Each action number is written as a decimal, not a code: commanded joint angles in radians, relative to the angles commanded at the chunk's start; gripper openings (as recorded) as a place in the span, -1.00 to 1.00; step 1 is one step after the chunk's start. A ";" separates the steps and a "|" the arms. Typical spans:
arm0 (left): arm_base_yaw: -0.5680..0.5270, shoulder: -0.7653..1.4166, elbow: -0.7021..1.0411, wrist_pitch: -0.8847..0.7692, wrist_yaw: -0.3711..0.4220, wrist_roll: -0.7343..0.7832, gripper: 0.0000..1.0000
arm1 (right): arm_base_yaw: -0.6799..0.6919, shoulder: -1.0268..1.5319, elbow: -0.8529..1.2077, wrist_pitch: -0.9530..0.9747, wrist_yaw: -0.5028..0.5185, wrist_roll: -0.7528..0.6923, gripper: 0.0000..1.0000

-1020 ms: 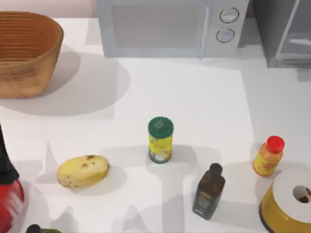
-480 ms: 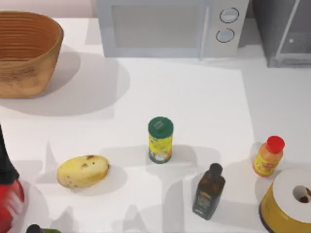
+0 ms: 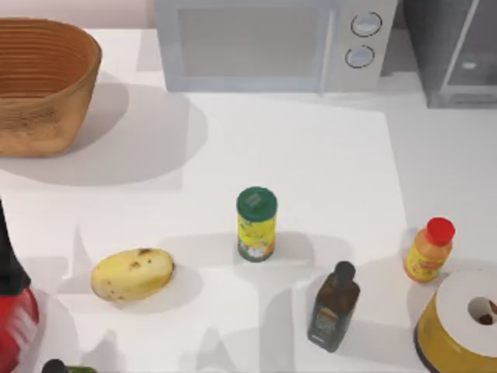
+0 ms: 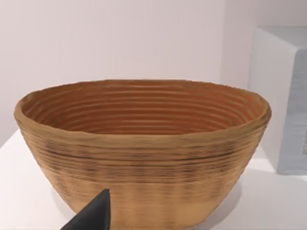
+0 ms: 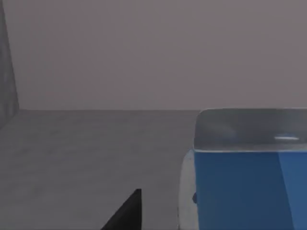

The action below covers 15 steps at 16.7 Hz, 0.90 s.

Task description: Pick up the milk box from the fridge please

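Half the milk box (image 5: 249,177) is cut off; right end effector's grip can't be told.

Bright, even light on the table (image 3: 311,155); soft grey shadows; dim fridge (image 5: 96,143) interior.

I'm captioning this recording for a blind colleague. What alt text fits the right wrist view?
A bright blue milk box with a pale top stands close ahead on the grey floor of the fridge, plain grey walls behind it. A dark fingertip of the right tool pokes in beside the carton, not touching it.
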<state>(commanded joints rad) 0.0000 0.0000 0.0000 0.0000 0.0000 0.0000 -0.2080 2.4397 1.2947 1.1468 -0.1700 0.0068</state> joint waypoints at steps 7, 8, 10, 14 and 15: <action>0.000 0.000 0.000 0.000 0.000 0.000 1.00 | 0.000 0.000 0.000 0.000 0.000 0.000 -0.81; 0.000 0.000 0.000 0.000 0.000 0.000 1.00 | 0.000 0.000 0.000 0.000 0.000 0.000 -0.96; 0.000 0.000 0.000 0.000 0.000 0.000 1.00 | 0.000 0.000 0.000 0.000 0.000 0.000 -1.00; 0.000 0.000 0.000 0.000 0.000 0.000 1.00 | 0.000 0.000 0.000 0.000 0.000 0.000 -1.00; 0.000 0.000 0.000 0.000 0.000 0.000 1.00 | 0.000 0.000 0.000 0.000 0.000 0.000 -1.00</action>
<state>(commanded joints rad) 0.0000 0.0000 0.0000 0.0000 0.0000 0.0000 -0.2080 2.4397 1.2947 1.1468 -0.1700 0.0068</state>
